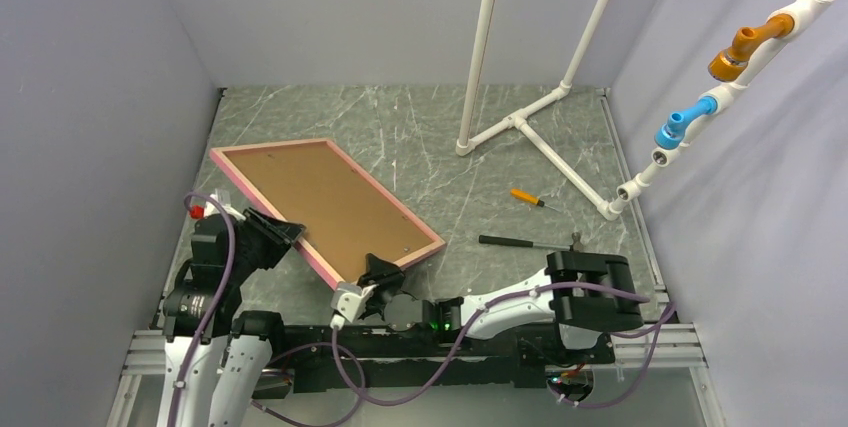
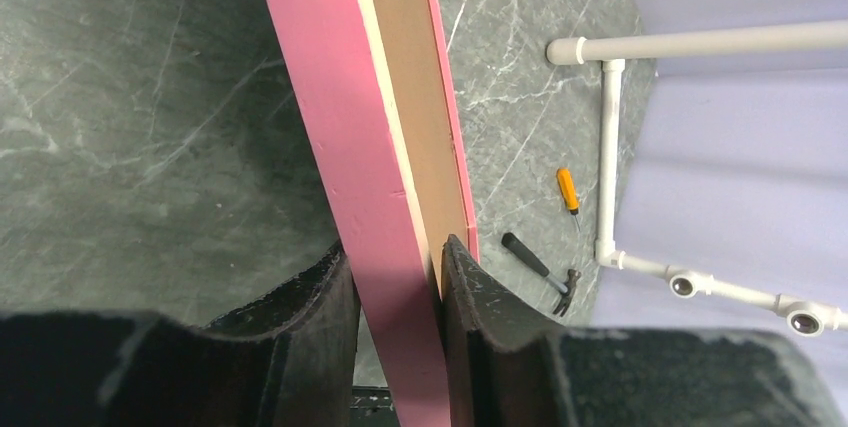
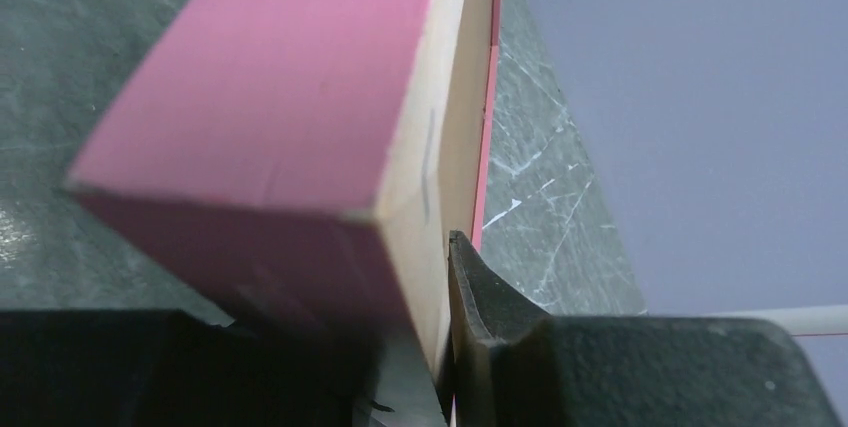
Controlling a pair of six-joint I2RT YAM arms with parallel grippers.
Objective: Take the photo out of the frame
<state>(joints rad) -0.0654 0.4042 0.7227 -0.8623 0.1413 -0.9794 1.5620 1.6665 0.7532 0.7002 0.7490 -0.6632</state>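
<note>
Left tool, right tool tight on frame, arms low.

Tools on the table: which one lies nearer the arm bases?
The black-handled hammer; the orange-handled screwdriver lies farther back, toward the white pipe stand.

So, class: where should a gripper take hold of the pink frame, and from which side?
The near long rail of the frame, approached from the near side, jaws pinching across its thin thickness. It is back-side up, brown backing board showing, too wide to span; only an edge fits. The left gripper grips it so; the right gripper grips the short near rail by the corner.
</note>
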